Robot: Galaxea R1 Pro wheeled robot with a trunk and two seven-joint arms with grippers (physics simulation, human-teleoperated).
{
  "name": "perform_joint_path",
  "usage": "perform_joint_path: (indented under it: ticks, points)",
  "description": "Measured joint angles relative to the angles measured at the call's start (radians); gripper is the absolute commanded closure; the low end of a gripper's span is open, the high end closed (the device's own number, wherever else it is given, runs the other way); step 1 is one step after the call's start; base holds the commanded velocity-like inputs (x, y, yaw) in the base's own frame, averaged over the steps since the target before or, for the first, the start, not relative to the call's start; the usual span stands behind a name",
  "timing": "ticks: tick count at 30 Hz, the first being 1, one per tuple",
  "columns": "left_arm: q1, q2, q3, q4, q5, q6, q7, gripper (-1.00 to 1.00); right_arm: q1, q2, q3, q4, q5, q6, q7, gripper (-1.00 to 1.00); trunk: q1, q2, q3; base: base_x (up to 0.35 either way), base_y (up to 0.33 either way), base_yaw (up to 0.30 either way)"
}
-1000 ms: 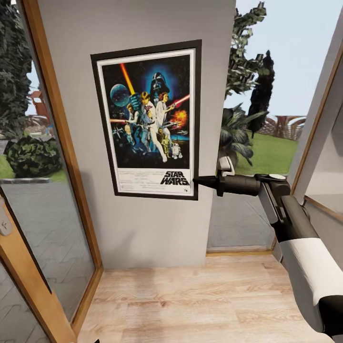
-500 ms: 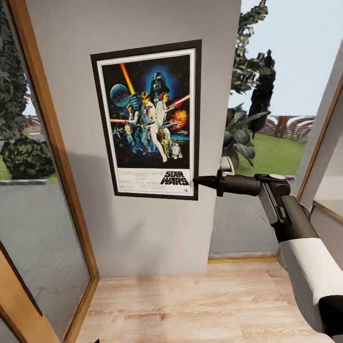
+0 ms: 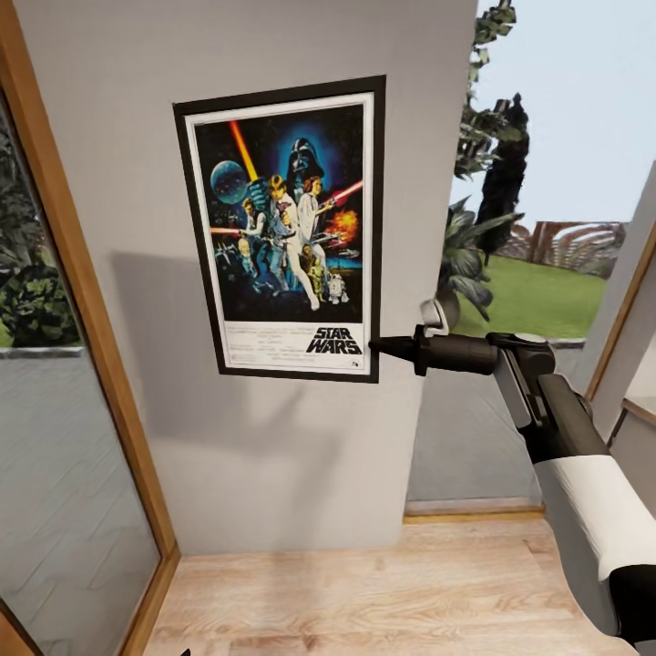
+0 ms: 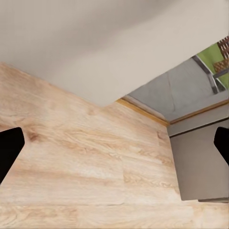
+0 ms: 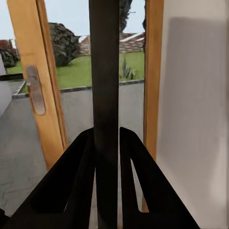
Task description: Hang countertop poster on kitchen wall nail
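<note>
The poster (image 3: 284, 228), black-framed with a white border, space art and "STAR WARS" lettering, stands upright in front of a grey wall (image 3: 273, 456) in the head view. My right gripper (image 3: 376, 347) is shut on its lower right edge, the arm reaching in from the right. In the right wrist view the poster's edge (image 5: 105, 71) runs as a dark strip between the two black fingers (image 5: 136, 167). My left gripper (image 4: 114, 148) is open, its dark fingertips wide apart over the wooden floor (image 4: 86, 171). The kitchen countertop is out of view. I see no wall nail.
A wooden door frame (image 3: 82, 301) with glass stands left of the wall, with a door handle (image 5: 35, 90) in the right wrist view. Right of the wall a window looks onto garden plants (image 3: 474, 246). Light wooden floor (image 3: 364, 592) lies below.
The whole view has shifted: the wall looms larger, its right edge further right and the door frame further left. The poster and right arm keep their place in the picture.
</note>
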State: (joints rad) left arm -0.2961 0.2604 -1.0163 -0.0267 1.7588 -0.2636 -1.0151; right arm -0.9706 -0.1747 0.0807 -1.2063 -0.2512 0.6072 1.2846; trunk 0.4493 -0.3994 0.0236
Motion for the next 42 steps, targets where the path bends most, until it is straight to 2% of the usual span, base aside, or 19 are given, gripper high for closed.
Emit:
perform_joint_path:
  ticks: [14,17,22,42]
  points:
    - [0.000,0.000,0.000,0.000,0.000,0.000,0.000,-1.00,-0.011,0.011,-0.001,-0.001,0.000,0.004,-0.007,1.00,0.000,0.000,0.000,0.022,0.000,0.000]
    - [0.000,0.000,0.000,0.000,0.000,0.000,0.000,-1.00,-0.025,0.025,-0.001,-0.004,-0.001,0.005,-0.007,1.00,0.000,0.000,0.000,0.000,0.000,0.000]
    - [0.000,0.000,0.000,0.000,0.000,0.000,0.000,-1.00,-0.038,0.034,-0.001,-0.005,-0.001,0.006,-0.008,1.00,0.000,0.000,0.000,0.000,0.000,0.000]
    - [0.000,-0.004,0.002,0.000,-0.001,-0.002,0.001,-1.00,-0.043,0.038,-0.002,0.000,0.002,0.008,-0.008,1.00,0.000,0.000,0.000,0.000,0.000,0.000]
